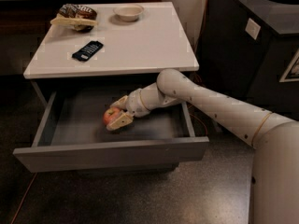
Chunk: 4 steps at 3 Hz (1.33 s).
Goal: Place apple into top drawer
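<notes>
The top drawer is pulled wide open, showing its plain grey inside. The small red apple with a yellowish patch is low inside the drawer, left of centre, at or just above the floor. My gripper reaches into the drawer from the right on the white arm. Its two tan fingers sit on either side of the apple, opened wide. I cannot tell whether the apple rests on the drawer floor.
On the white cabinet top stand a shallow white bowl, a black remote and a snack bag. A dark bin stands to the right. The drawer's side walls flank my arm.
</notes>
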Each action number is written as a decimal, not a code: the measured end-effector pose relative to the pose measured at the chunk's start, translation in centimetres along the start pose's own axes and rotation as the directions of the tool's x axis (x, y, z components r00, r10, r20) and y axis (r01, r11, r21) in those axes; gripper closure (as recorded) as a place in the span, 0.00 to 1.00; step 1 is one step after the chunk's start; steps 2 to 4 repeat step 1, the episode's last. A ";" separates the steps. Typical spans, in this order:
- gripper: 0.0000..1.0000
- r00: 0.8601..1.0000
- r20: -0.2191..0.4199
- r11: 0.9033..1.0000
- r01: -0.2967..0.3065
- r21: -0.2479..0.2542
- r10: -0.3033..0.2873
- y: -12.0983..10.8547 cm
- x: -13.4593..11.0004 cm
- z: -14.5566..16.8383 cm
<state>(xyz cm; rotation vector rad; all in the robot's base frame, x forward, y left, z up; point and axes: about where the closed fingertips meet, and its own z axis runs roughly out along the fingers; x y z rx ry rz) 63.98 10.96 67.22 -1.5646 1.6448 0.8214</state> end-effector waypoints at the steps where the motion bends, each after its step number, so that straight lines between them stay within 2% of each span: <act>1: 0.00 1.000 0.000 1.000 0.001 -0.003 -0.001 0.1 0.0 0.1; 4: 0.00 1.000 0.000 1.000 0.001 -0.003 -0.001 0.1 0.0 0.1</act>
